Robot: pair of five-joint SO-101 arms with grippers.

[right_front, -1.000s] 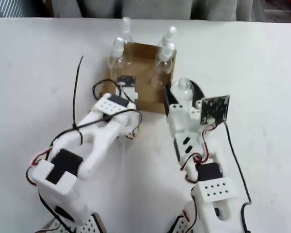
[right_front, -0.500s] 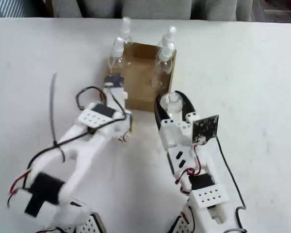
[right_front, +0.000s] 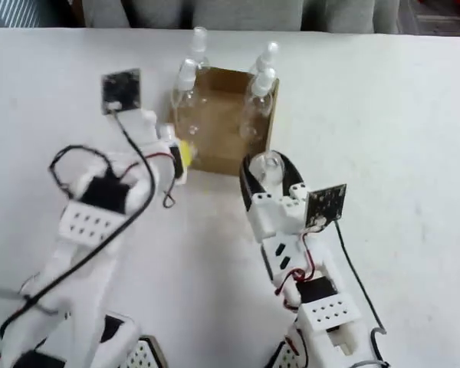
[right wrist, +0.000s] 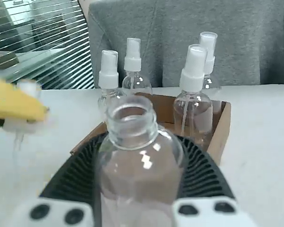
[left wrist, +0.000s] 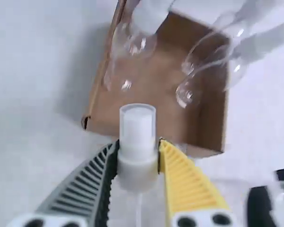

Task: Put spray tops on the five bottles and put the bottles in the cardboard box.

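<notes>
The white table [right_front: 399,100] carried a cardboard box [right_front: 218,123] with four capped bottles [right wrist: 193,90] standing in it. The right gripper [right wrist: 139,142] clasped an uncapped bottle [right wrist: 132,163] upright, just before the box's near wall. The left gripper [left wrist: 138,143] pinched a spray top [left wrist: 137,132] near the box's near-left corner. Grey upholstery [right wrist: 180,28] and window blinds [right wrist: 38,42] lay behind the table.

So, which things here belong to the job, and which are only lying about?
Belonging to the job: cardboard box; four capped bottles standing in it; uncapped bottle in the right gripper; spray top in the left gripper.

Just there: grey upholstery and window blinds behind the table.
</notes>
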